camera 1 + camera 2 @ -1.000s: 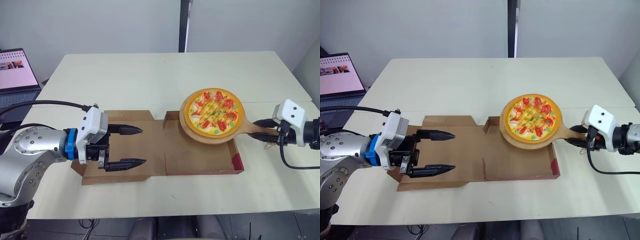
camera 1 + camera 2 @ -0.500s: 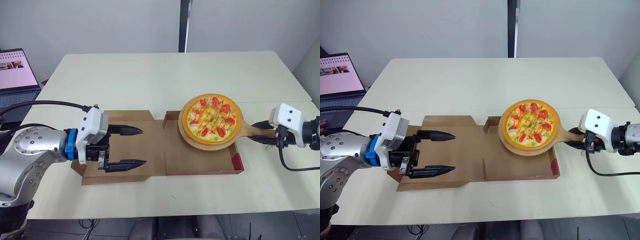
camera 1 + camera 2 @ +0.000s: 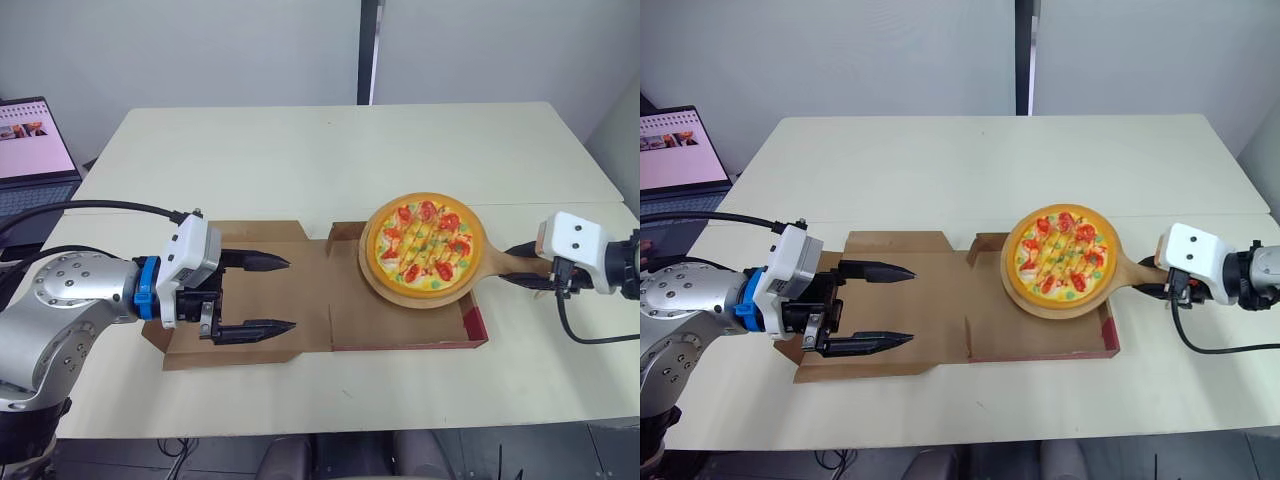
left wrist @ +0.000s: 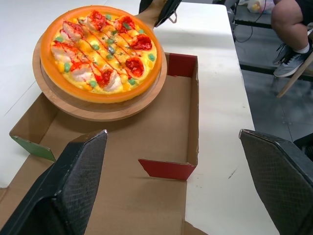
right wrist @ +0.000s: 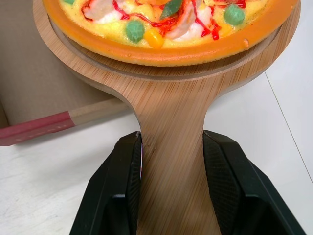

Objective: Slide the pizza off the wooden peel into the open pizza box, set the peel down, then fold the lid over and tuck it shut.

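Gripping with the right gripper [image 5: 172, 147]: closed on the handle of the one wooden peel [image 3: 500, 262], with a black finger [image 5: 122, 196] pressed against each edge of the wood. Carrying one pizza [image 3: 425, 242] on the peel's round blade, orange-rimmed, topped with red, white and green pieces under thin red lines of sauce. Held over the far right part of the tray of the one pizza box [image 3: 390, 325], with the blade overhanging the tray's far wall and the handle reaching out past the right wall above the table [image 3: 300, 160]. Cannot tell whether resting on those walls or just above them. Bare brown cardboard across the tray floor, red on some inner wall faces. Lying open and flat on the table to the left of the tray, joined to it along one fold: the lid [image 3: 260, 235]. Poised over that lid with the left gripper [image 3: 290, 295], the second of the two, spread wide, both black fingers pointing toward the tray, well apart from pizza and peel. Standing open beyond the table's far left corner: one laptop [image 3: 35, 150]. Beside the table in the left wrist view: one leg [image 4: 293, 19] of a seated person, with a shoe
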Motion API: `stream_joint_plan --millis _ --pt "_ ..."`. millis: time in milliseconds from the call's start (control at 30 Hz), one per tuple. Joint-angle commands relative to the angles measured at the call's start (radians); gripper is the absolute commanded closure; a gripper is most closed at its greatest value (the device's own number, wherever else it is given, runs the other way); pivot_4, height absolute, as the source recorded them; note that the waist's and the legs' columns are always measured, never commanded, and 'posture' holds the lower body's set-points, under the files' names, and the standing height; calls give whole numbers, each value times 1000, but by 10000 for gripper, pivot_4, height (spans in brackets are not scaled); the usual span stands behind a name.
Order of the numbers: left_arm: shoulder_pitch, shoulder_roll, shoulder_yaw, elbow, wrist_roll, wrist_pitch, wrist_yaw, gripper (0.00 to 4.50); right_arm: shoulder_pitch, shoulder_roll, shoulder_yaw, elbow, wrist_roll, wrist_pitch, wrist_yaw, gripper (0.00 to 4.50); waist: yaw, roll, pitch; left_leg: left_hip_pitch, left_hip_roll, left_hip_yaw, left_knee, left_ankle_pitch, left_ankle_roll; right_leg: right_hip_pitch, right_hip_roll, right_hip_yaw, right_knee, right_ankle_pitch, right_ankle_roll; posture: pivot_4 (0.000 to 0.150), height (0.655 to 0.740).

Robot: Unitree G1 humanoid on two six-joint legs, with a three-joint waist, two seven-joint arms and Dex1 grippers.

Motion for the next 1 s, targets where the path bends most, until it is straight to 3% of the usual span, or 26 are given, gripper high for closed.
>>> stream_joint_plan --millis 33,1000 --pt "-17 -3 -13 -19 -11 -17 -4 0 -47 -28 -51 -14 -3 -40 -13 29233 0 0 0 0 0 0 0 0 0 0 0 0 0 0 0 1500 7400" --pt "-72 -18 -71 20 3 -38 -7 0 -68 -39 -67 41 -60 -132 -43 29233 0 0 0 0 0 0 0 0 0 0 0 0 0 0 0 1500 7400"
